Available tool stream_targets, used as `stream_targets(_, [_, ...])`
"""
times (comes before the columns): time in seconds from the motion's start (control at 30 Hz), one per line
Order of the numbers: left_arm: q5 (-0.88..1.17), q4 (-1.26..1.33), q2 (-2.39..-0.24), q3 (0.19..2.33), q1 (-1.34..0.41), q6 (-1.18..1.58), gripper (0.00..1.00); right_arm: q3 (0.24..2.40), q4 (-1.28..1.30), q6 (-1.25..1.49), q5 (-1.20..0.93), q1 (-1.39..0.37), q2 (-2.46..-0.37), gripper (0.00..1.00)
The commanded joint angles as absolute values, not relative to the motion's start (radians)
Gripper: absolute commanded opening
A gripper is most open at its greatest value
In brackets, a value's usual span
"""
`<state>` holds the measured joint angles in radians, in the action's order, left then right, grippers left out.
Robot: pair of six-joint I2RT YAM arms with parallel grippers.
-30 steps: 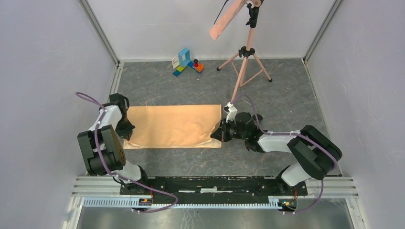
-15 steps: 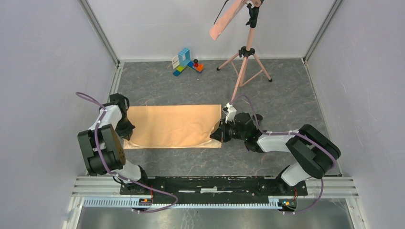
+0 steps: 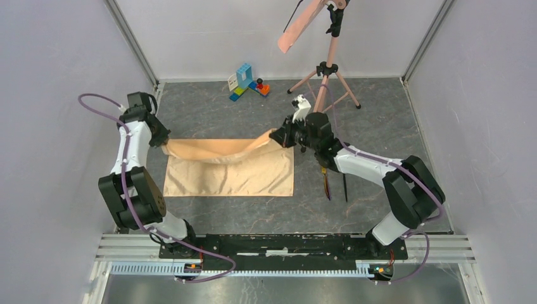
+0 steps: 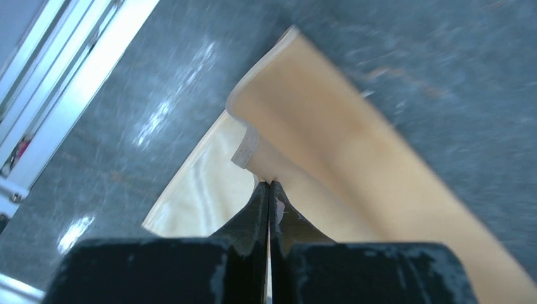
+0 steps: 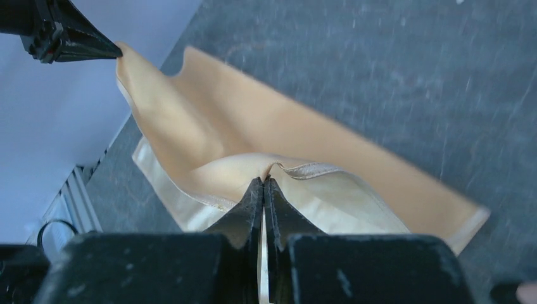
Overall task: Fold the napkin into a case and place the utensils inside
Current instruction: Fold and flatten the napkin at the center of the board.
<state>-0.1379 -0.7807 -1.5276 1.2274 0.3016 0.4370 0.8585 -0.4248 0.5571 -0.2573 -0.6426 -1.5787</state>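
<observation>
Left gripper [image 3: 166, 147] is clamped on the left corner of the napkin's upper layer, jaws pressed flat together with a thin fold of cloth between them. Right gripper [image 3: 274, 135] matches it at that layer's right corner, pinching right on the hemmed edge. Both corners are up off the table [image 3: 380, 126], and the upper layer's loose edge hangs between them in a shallow sag. The near edge lies flat and straight, parallel to the front rail [image 3: 456, 248].

Writing? There's a small white piece beside the toy blocks [image 3: 248, 81] at the back, but it's too small to make out any print there might be on it.

Now the room around them. The utensils [image 3: 327, 185] lie on the table just right of the napkin's right edge, under the right arm and apart from the cloth. The pink tripod [image 3: 326, 79] stands just behind the right gripper, one leg close to the wrist. The left arm runs near the left wall. Grey tabletop shows between the lifted edge and the blocks.
</observation>
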Motion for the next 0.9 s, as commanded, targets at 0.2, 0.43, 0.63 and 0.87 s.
stream_targets(0.2, [0.065, -0.726, -1.695, 1.615, 0.306, 0.456, 0.02, 1.207, -0.337, 0.457, -0.199, -0.583, -1.697, 0.05])
stream_targets(0.43, [0.074, -0.770, -1.722, 1.669, 0.306, 0.425, 0.02, 1.292, -0.319, 0.453, -0.214, -0.578, -1.730, 0.06])
stream_targets(0.63, [0.046, -0.805, -1.661, 1.512, 0.307, 0.408, 0.02, 1.093, -0.447, 0.566, -0.286, -0.592, -1.683, 0.05])
stream_targets(0.87, [-0.190, -0.890, -1.538, 1.260, 0.305, 0.340, 0.02, 0.869, -0.499, 0.583, -0.332, -0.677, -1.606, 0.05])
